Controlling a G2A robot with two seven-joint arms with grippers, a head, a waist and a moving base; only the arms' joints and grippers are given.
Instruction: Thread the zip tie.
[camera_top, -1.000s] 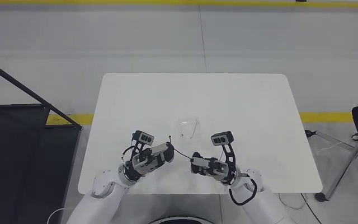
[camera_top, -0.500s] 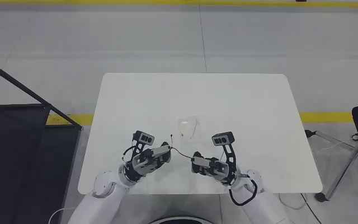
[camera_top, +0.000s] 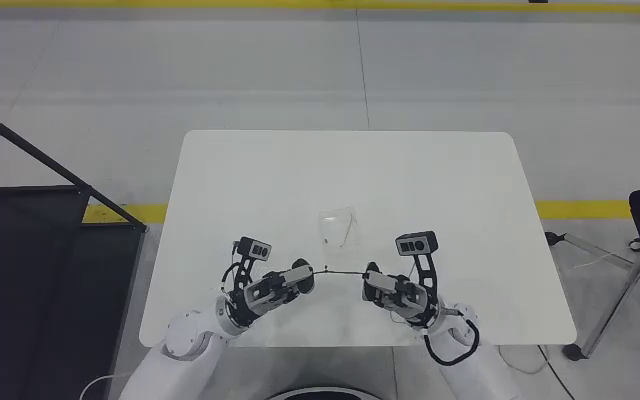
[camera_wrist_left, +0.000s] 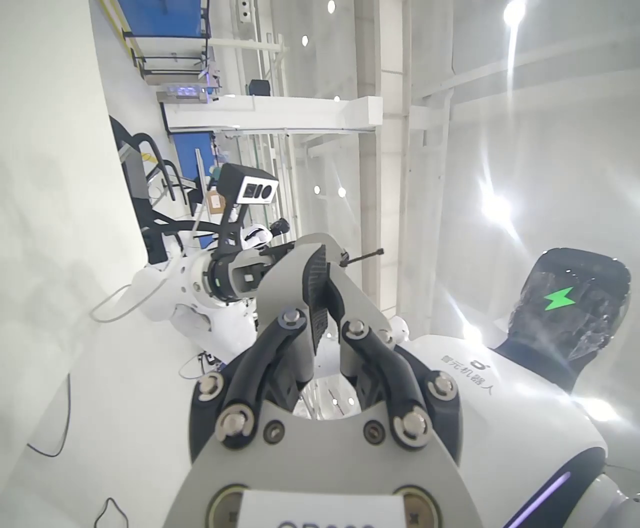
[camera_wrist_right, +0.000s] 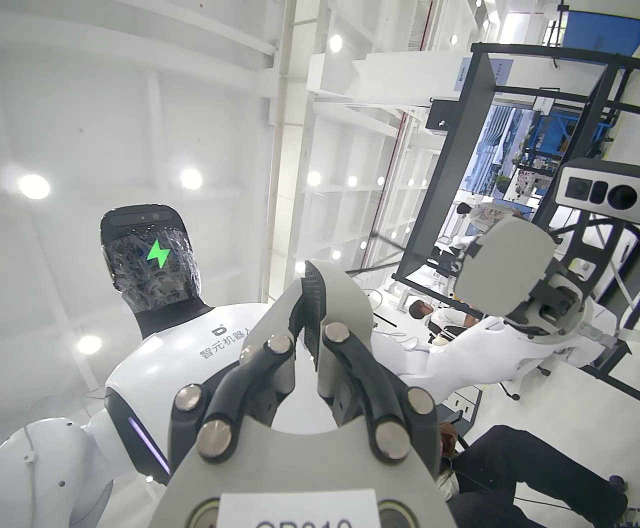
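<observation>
Over the white table (camera_top: 450, 200), low middle, the zip tie (camera_top: 342, 273) is now pulled straight. Left gripper (camera_wrist_left: 322, 265) and right gripper (camera_wrist_right: 312, 282) each pinch an end; no loop yet, I think.

We count one zip tie (camera_top: 340, 273) here, a single thin black line low in the middle of the top view. Grippers next, and we make it two: the left gripper (camera_top: 308, 276) at the tie's left end in the frame, the right gripper (camera_top: 368, 281) at its right end. Small black cameras on the arms, two again: one wrist camera (camera_top: 255, 247) lower left of centre, a second (camera_top: 416, 243) lower right. Above the tie in the frame we spot one clear plastic packet (camera_top: 337, 226), just the one. And we tally one white table (camera_top: 250, 170).
</observation>
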